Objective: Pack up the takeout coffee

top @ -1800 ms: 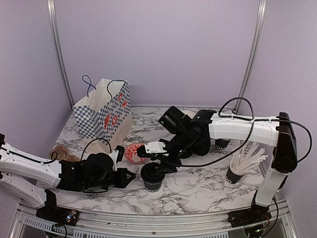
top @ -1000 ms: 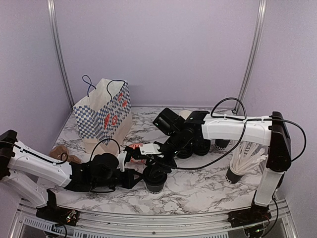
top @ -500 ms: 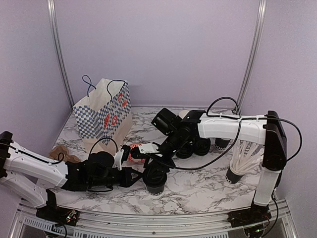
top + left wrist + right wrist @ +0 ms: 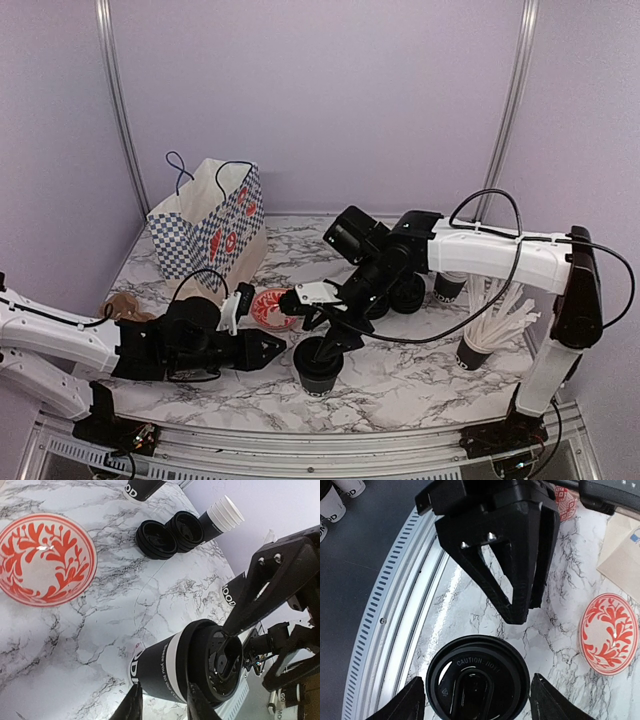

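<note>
Takeout coffee (image 4: 319, 370), right pincer (image 4: 477, 702) still wide astride its lid (image 4: 485, 667), left pincer (image 4: 162, 706) newly spread alongside

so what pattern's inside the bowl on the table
Red branching sprigs, coral-like, on a white bowl; shows best in the left wrist view.

A small black paper cup with white lettering (image 4: 155, 672) stands upright near the front edge of the marbled table (image 4: 420, 375). Its round black plastic lid (image 4: 477, 677) sits level on the rim, embossed with a hot-drink caution. Two stacks of loose black lids (image 4: 167, 532) lie flat farther back.
</note>
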Controlling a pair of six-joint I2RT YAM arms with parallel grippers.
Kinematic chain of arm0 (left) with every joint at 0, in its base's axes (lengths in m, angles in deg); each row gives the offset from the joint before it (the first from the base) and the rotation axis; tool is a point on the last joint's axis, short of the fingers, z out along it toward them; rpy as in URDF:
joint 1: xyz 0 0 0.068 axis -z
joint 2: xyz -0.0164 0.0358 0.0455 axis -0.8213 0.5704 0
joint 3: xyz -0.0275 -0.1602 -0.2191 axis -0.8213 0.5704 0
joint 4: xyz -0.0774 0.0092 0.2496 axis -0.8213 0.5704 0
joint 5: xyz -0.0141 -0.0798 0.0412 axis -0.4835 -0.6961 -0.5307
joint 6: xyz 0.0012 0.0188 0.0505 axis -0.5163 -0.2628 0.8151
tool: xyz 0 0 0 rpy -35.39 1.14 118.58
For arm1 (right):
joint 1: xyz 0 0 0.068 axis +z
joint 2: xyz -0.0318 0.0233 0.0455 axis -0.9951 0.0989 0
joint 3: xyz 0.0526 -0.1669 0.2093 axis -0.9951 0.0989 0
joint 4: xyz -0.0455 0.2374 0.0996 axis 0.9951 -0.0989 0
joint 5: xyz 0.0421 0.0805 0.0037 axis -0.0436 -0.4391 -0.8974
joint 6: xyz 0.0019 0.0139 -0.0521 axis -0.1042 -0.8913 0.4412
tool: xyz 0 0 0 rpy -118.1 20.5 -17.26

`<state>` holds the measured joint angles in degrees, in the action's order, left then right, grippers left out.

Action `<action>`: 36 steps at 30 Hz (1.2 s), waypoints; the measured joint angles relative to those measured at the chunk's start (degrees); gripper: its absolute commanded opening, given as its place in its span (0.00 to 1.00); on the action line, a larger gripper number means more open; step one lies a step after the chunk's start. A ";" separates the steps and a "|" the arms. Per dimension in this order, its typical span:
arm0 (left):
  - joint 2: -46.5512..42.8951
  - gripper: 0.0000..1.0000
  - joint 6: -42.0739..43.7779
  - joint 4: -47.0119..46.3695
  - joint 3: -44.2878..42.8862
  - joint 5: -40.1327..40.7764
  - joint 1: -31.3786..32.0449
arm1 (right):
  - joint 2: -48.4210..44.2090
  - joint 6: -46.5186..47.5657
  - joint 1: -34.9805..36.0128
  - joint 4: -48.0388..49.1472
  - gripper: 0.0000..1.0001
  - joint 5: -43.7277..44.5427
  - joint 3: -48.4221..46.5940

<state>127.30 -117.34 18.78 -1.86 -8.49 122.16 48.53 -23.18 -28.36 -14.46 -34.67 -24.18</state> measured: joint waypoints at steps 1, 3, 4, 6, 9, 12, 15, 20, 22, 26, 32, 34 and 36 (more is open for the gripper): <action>0.04 0.47 0.74 0.81 -0.76 0.26 0.00 | -1.07 -0.13 0.00 0.37 0.71 0.09 0.44; 0.63 0.52 1.68 3.10 -3.56 0.79 -0.11 | -4.13 -0.92 0.00 1.60 0.76 0.87 2.97; 1.20 0.53 2.32 4.07 -5.11 1.03 -0.13 | -5.25 -1.49 0.00 1.97 0.80 1.40 4.44; 2.47 0.54 3.41 5.55 -8.37 1.44 -0.26 | -7.02 -2.56 0.00 3.48 0.84 3.04 8.44; 3.80 0.55 4.39 7.04 -11.06 1.90 -0.42 | -7.30 -3.93 0.00 4.66 0.84 5.49 13.03; 4.70 0.55 4.63 8.09 -11.54 2.23 -0.63 | -7.28 -5.55 0.00 5.57 0.84 8.09 15.93; 5.01 0.55 4.61 9.35 -11.52 2.60 -0.76 | -7.37 -6.97 -0.04 7.34 0.84 10.40 16.35; 4.87 0.55 4.24 9.84 -11.15 2.69 -0.94 | -7.56 -7.91 -0.55 10.29 0.83 11.69 16.35; 4.44 0.56 3.93 10.01 -10.49 2.54 -0.94 | -7.56 -8.00 -0.66 10.62 0.83 11.50 16.33; 2.16 0.60 3.04 10.36 -8.48 0.28 -0.94 | -7.52 -8.83 -1.29 10.69 0.78 10.16 16.15; -0.81 0.70 -0.59 12.15 -8.07 -1.64 0.55 | -7.37 -8.61 -5.29 9.16 0.74 4.26 14.91; -0.76 0.70 -1.31 13.44 -8.35 -1.44 1.88 | -7.37 -8.20 -5.81 8.24 0.75 2.73 14.93; -0.24 0.70 -1.64 15.06 -8.79 -0.94 2.86 | -7.37 -8.02 -5.77 7.54 0.78 1.20 14.95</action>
<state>127.06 -118.98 33.84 -10.64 -9.43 125.02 41.16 -31.20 -34.13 -6.92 -33.47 -9.23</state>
